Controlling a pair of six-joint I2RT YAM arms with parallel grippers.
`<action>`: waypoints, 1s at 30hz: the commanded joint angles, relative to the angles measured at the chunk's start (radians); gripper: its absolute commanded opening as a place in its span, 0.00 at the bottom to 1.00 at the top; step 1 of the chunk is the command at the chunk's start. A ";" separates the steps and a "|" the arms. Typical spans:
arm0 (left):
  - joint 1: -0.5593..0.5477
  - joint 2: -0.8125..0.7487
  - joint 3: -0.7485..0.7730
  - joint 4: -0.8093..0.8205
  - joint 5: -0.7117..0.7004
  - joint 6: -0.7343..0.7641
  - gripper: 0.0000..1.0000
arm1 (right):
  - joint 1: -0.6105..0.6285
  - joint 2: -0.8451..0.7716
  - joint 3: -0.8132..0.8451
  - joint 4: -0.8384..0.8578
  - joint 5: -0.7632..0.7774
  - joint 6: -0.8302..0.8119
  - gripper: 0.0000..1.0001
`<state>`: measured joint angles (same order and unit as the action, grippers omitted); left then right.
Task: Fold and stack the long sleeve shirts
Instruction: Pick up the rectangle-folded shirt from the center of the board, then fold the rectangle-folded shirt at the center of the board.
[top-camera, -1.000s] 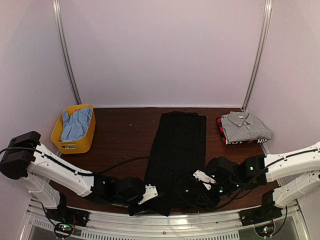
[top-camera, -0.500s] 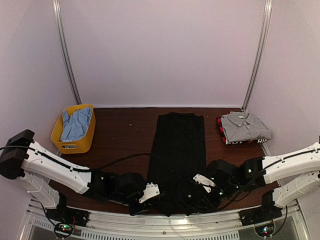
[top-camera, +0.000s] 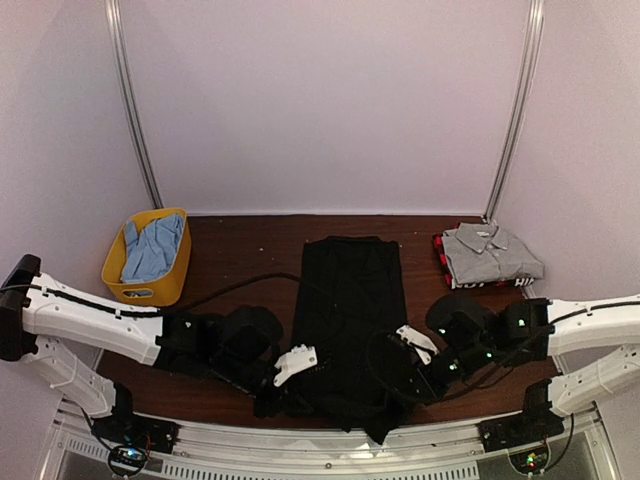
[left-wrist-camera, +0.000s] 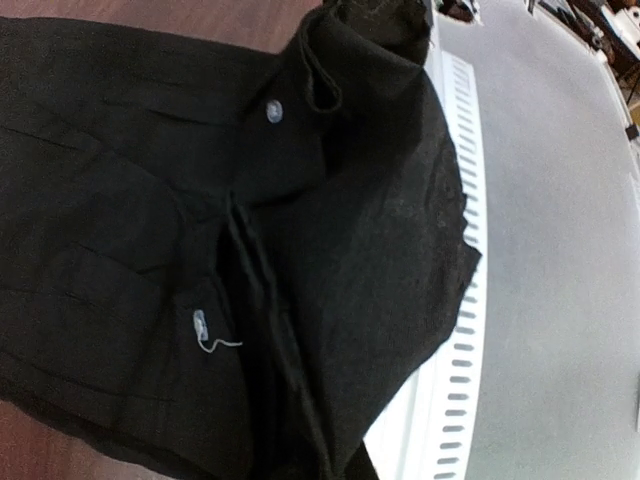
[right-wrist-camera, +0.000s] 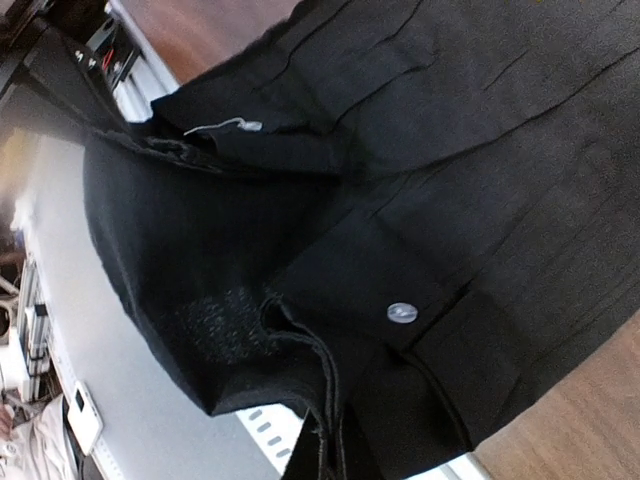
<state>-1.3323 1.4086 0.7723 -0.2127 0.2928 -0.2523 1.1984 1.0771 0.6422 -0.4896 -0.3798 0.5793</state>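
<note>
Dark brown table (top-camera: 240, 262), pale walls on three sides, slotted metal rail (top-camera: 330, 446) along the near edge.

Item 1: black shirt (top-camera: 352, 300). It lies at the middle of the table as a long narrow strip running from far to near. The far end lies flat. The near end is gathered and raised between the two arms, with one corner hanging down over the rail. The left wrist view shows the cloth bunched in loose folds, part of it hanging past the table edge above the rail (left-wrist-camera: 465, 330). Two pale buttons (left-wrist-camera: 273, 111) show on the fabric, one of them with a loose white thread. The right wrist view shows the same buttons (right-wrist-camera: 402, 312) and the same hanging fold.

Item 2: left gripper (top-camera: 285, 392). It sits at the near left edge of the black shirt and holds the cloth. Its fingers are buried in the folds and cannot be seen separately.

Item 3: right gripper (top-camera: 402, 368). It sits at the near right edge of the black shirt and also holds raised cloth, with its fingers hidden likewise.

Item 4: grey shirt (top-camera: 490, 252). It is folded, collar up, at the far right corner, on top of a red and black folded garment (top-camera: 441, 256), well apart from the black shirt.

Item 5: yellow basket (top-camera: 150, 290). It stands at the far left and contains a crumpled blue cloth (top-camera: 155, 248).
</note>
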 joint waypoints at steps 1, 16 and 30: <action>0.133 0.003 0.075 -0.018 0.123 0.042 0.00 | -0.140 0.049 0.107 -0.091 0.036 -0.087 0.00; 0.616 0.339 0.348 -0.024 0.310 0.088 0.00 | -0.606 0.457 0.467 -0.179 -0.073 -0.423 0.00; 0.681 0.601 0.581 -0.113 0.270 0.096 0.10 | -0.745 0.785 0.635 -0.111 -0.111 -0.482 0.19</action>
<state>-0.6704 2.0041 1.3087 -0.3016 0.6022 -0.1642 0.4812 1.8423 1.2201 -0.6167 -0.5110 0.1097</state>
